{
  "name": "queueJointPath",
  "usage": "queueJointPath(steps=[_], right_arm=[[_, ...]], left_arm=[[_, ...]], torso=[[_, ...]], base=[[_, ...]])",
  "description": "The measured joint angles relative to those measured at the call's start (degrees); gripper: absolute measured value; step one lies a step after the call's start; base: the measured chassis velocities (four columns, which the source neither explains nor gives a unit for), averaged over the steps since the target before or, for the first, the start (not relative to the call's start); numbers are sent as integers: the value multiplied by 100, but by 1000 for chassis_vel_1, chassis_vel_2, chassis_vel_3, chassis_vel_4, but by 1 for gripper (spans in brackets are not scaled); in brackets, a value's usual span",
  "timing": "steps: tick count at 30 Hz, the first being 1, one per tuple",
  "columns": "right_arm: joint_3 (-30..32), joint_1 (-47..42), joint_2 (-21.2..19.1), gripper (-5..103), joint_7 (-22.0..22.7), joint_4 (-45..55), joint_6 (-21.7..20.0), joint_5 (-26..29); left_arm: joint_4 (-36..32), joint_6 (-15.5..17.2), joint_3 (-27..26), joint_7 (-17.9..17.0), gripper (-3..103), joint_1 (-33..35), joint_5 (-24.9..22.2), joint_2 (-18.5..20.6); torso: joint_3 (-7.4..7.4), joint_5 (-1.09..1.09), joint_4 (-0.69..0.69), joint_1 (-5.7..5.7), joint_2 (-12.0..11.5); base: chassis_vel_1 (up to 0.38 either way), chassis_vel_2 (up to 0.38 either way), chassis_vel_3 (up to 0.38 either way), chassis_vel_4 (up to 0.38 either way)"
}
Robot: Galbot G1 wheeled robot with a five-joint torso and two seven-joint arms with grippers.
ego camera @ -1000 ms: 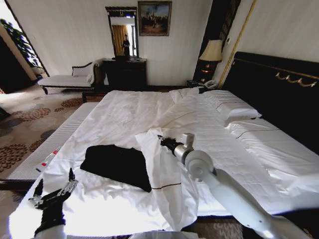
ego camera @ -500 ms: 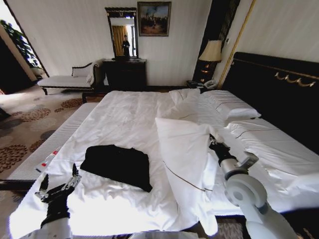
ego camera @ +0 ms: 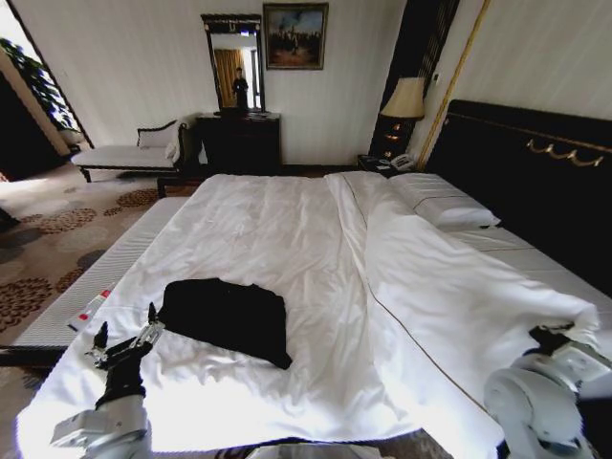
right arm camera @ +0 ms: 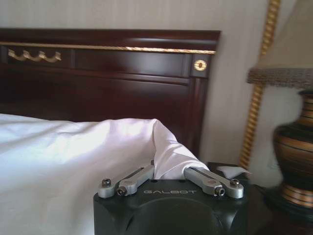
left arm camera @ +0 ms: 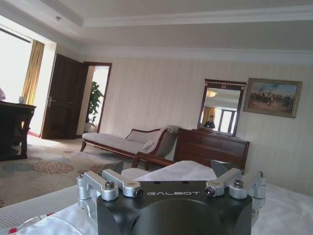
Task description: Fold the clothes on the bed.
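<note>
Your black T-shirt (ego camera: 228, 317) lies as a soft, roughly rectangular bundle on the near left part of the bed (ego camera: 258, 229), its matte fabric rumpled at the edges and resting on creased white sheet. Any lettering on it cannot be made out. The white duvet (ego camera: 449, 296) is spread across the right half of the bed in a long smooth slope, its piped hem running diagonally from the pillows (ego camera: 449, 206) toward the near edge. Behind it stands the tall dark wooden headboard (ego camera: 535, 182) with a gilt trim line.

Your left pincer (ego camera: 124, 339) hovers at the bed's near left corner, just beside the shirt but not touching it, its metal fingers spread wide with nothing between them. Your right pincer (right arm camera: 170, 172) is at the near right edge of the bed, its fingers closed narrowly on a gathered peak of the duvet, which rises from between them in a pinched fold.

You have bare sheet around the shirt on every side, most of it toward the far end, and patterned carpet (ego camera: 57, 229) beyond the bed's left edge.
</note>
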Motion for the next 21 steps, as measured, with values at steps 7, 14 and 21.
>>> queueJointPath(steps=[7,14,21], right_arm=[[190,115,145,0,800,-1235,327,-116],[229,260,272,0,1066,-2289,597,-266],[353,436,245,0,1049,-3153,905,-407]], left_arm=[[241,-32,-80,14,100,-94,-393,250],[537,-129,-156,30,100,-200,-689,475],[783,-200,-160,38,100,-292,-798,600]], torso=[[1,3,2,1,-1],[1,1,4,2,-1],[0,2,7,2,-1]], base=[[0,0,0,0],[0,0,0,0],[0,0,0,0]])
